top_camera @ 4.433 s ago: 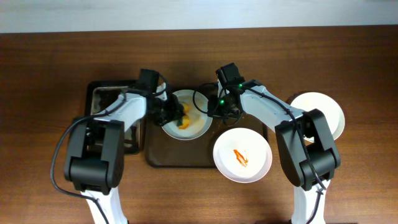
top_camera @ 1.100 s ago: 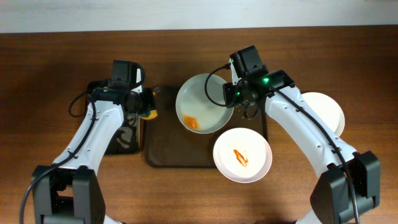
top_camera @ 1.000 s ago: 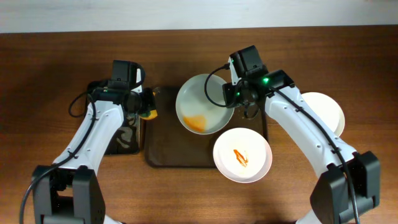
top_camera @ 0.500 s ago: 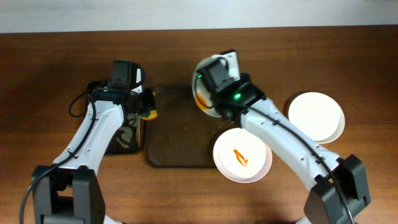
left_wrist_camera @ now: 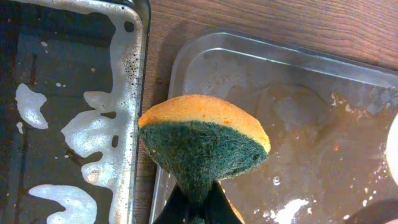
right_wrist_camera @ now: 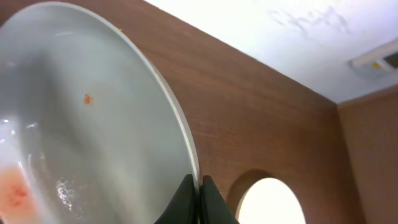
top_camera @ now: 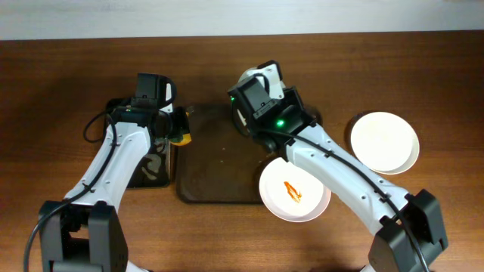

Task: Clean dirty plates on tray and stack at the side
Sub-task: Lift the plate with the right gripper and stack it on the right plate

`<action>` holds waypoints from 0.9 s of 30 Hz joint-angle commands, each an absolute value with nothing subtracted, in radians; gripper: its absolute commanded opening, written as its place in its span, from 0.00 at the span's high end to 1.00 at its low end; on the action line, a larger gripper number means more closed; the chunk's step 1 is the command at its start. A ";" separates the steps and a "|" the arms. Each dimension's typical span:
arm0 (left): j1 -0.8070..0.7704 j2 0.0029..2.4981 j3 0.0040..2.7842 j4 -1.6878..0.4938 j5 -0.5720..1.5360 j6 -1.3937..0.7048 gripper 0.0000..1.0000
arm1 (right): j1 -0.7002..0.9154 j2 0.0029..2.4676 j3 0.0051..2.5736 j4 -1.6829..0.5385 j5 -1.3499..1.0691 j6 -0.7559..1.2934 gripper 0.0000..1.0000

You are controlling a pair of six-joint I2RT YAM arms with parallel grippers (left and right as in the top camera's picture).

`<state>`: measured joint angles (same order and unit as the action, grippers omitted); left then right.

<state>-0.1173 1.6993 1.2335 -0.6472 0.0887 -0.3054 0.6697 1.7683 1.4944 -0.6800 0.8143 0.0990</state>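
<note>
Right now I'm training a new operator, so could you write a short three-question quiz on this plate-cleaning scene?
1. True or false: the clean white round plate rests on the large dark brown rectangular tray.
2. The left gripper holds: A) a yellow sponge with a green scouring face; B) a white plate; C) nothing.
3. How does the pale grey-green round plate in the right gripper sit?
Key: 1 false, it rests on the wooden table. 2 A. 3 Tilted steeply, pinched at its rim.
</note>
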 commanded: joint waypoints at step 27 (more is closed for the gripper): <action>-0.114 1.691 1.228 -0.649 0.082 -0.298 1.00 | 0.536 1.768 1.505 -0.747 0.841 0.262 0.96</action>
